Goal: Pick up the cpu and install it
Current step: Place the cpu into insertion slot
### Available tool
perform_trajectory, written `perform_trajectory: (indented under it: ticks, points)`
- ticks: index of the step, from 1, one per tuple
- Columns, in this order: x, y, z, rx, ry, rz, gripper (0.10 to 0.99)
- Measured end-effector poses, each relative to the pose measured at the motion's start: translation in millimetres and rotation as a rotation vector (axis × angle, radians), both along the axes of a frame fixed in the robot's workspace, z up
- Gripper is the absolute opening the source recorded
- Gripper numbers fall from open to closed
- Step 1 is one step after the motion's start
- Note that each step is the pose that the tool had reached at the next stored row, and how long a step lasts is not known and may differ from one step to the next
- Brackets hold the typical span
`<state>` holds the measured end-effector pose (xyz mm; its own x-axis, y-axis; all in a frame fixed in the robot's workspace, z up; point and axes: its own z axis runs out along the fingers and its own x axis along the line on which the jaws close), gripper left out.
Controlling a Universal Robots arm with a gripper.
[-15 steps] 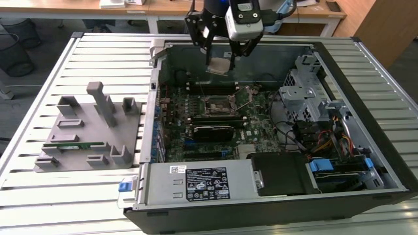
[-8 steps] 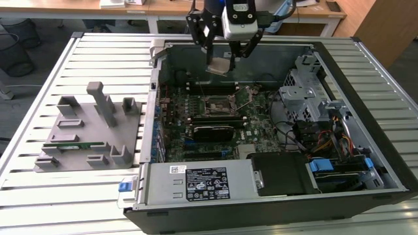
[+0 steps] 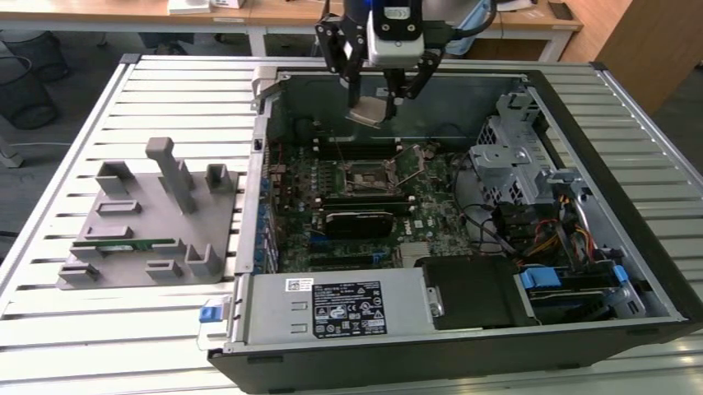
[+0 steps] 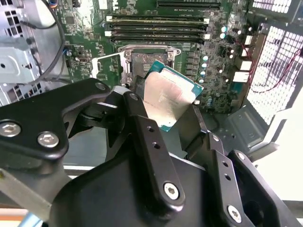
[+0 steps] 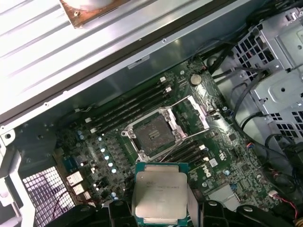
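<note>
Now jaws grip cpu (image 3: 370, 110) edges; clear room abv socket (image 3: 368, 174).

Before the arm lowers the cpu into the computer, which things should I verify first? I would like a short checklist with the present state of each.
1. cpu clamped in the tool: ok.
2. Socket empty: ok.
3. Socket cover swung open: ok.
4. cpu level: not ok, it hangs tilted in the exterior view.
5. Corner marks of cpu and socket matched: cannot tell.
6. Cables away from the socket: ok.
</note>
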<state>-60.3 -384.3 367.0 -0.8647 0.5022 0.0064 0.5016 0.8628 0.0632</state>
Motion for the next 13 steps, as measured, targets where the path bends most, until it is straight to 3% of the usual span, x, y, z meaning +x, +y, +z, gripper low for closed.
perform_trajectory:
  ticks: [13]
  points:
    - [0.2, 2.4, -1.6, -0.001, 0.0000, -0.153, 0.525]
